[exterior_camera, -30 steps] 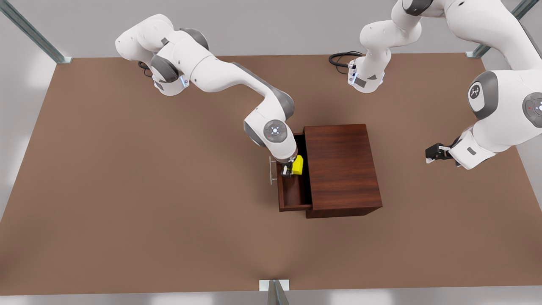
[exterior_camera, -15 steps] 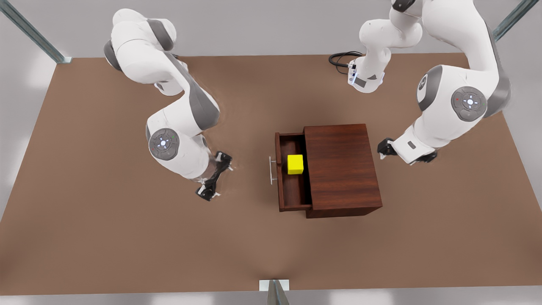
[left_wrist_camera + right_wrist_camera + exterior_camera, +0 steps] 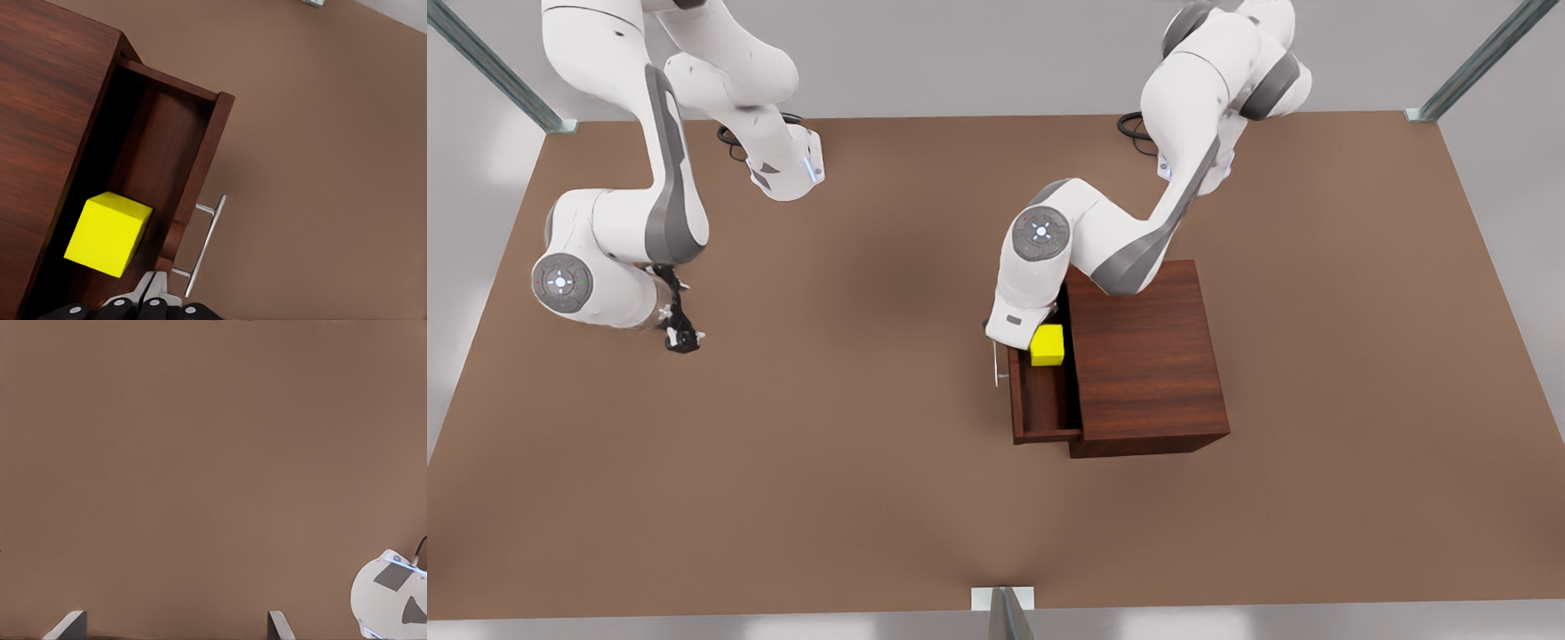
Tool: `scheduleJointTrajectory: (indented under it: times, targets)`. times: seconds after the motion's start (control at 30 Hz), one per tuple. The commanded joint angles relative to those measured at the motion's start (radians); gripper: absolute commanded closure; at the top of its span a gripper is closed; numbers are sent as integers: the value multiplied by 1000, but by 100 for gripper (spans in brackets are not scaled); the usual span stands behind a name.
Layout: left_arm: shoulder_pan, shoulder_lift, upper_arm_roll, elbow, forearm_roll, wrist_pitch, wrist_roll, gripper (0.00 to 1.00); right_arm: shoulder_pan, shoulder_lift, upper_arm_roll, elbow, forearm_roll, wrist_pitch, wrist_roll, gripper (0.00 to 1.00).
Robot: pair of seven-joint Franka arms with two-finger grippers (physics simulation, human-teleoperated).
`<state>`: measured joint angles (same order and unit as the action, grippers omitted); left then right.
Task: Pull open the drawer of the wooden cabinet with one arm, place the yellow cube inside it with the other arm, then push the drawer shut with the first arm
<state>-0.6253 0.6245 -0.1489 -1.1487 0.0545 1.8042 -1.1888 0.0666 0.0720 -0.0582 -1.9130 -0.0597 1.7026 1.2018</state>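
Over at the front view's left, the right hand (image 3: 682,338) hangs above bare counter (image 3: 854,498) near the left edge, well apart from everything else. Its wrist view looks down on plain brown surface with two fingertips (image 3: 67,625) spread wide, nothing between them, and a white arm base (image 3: 393,597) in one corner of that picture.

Moving toward the middle, the thin silver handle (image 3: 996,364) stands just off the drawer (image 3: 1040,409) front. The drawer is pulled out from the wooden cabinet (image 3: 1147,356) toward the front view's left. The other arm bends down from the far edge, its wrist over the far end of the drawer, and the left hand (image 3: 155,293) sits right at the drawer's front panel, beside the handle's far post. In its wrist view the pale fingertips (image 3: 148,288) lie pressed close together, gripping nothing.

Inside the drawer, the yellow cube (image 3: 1047,345) rests on the floor of the tray near the middle, close against the cabinet's front edge and apart from the left hand.

The cabinet stands right of centre on the counter.
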Motion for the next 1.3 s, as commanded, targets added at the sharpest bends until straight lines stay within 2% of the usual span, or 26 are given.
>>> scheduleJointTrajectory:
  times: [0.0,0.17,0.3,0.47,0.63,0.77,0.83,1.27]
  targets:
    - [-37,26,0,1,37,115,-1284,100,-8,-12,-3,-17,-2,114,-1085,0]
    - [-71,89,43,-8,51,147,-1476,100,-10,-11,-18,-1,-2,106,-1085,0]
    - [-63,124,72,-16,30,139,-1511,100,-10,-8,-20,-1,4,115,-1085,0]
    - [-162,124,117,37,48,106,-1554,100,-8,-6,-17,-1,3,115,-1085,0]
    - [-174,207,121,10,77,112,-1555,100,-8,-3,-15,-1,0,115,-1085,0]
    - [-156,202,140,10,77,99,-1479,100,-8,-3,-15,0,-2,114,-1085,0]
    - [-146,196,141,10,76,26,-1416,100,-8,-3,-17,0,-2,114,-1085,0]
    - [-129,172,147,3,76,-151,-1236,100,-7,3,-15,0,-3,117,-1079,0]
